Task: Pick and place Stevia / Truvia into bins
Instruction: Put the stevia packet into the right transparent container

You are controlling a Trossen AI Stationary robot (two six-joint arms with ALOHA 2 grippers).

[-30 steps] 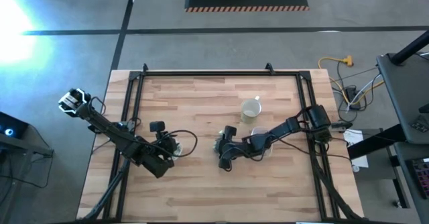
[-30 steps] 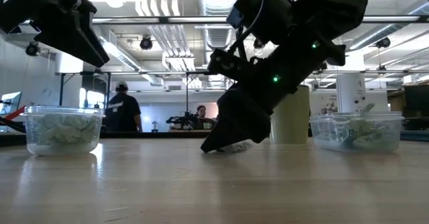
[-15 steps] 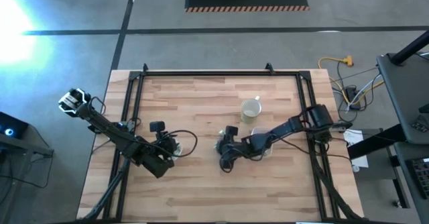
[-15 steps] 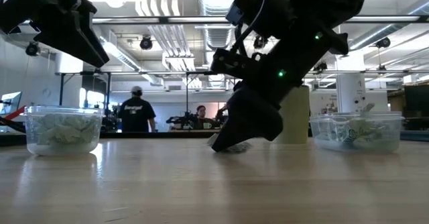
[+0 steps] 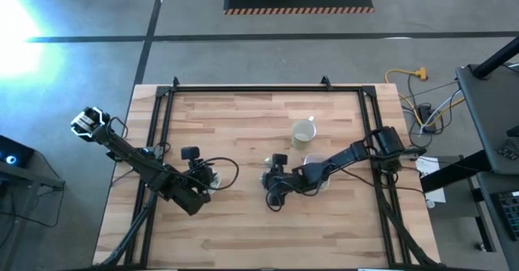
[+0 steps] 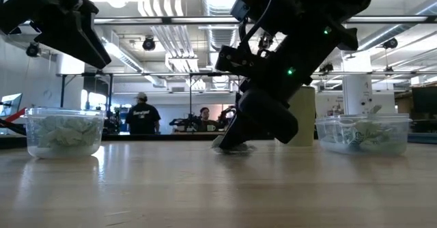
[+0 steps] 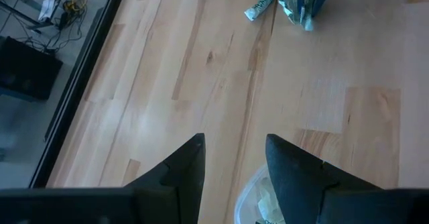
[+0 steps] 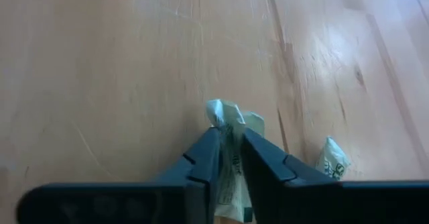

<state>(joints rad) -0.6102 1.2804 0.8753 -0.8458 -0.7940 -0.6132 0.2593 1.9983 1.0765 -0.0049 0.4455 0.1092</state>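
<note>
A pale green and white Stevia packet (image 8: 226, 120) lies on the wooden table near its middle, and my right gripper (image 8: 229, 147) is shut on it. A second packet (image 8: 332, 158) lies loose beside it, flat on the wood. In the low view the right gripper (image 6: 234, 145) reaches down to the tabletop. The rounded-rectangular bin (image 6: 362, 132) holds several packets, as does the round bin (image 6: 63, 131). My left gripper (image 7: 234, 160) hangs open above the round bin's rim (image 7: 251, 190), touching nothing. My right gripper pinches the crumpled packet between its two fingers, and the packet's end (image 8: 221, 111) sticks out past the fingertips. The fingers slant down from the table's right side. The packet's underside (image 6: 235, 149) sits at the tabletop.
A cream mug (image 5: 302, 131) stands beyond the right arm, near the rectangular bin. The left wrist view shows one more loose packet (image 7: 261, 4) beside the held one. Bare wood lies between the two arms and toward the near edge. People stand in the room behind.
My right gripper has tipped more upright over the packet, and its fingers have drawn together onto it. The packet stays on the table. A person in the room behind has walked a little to the side.
</note>
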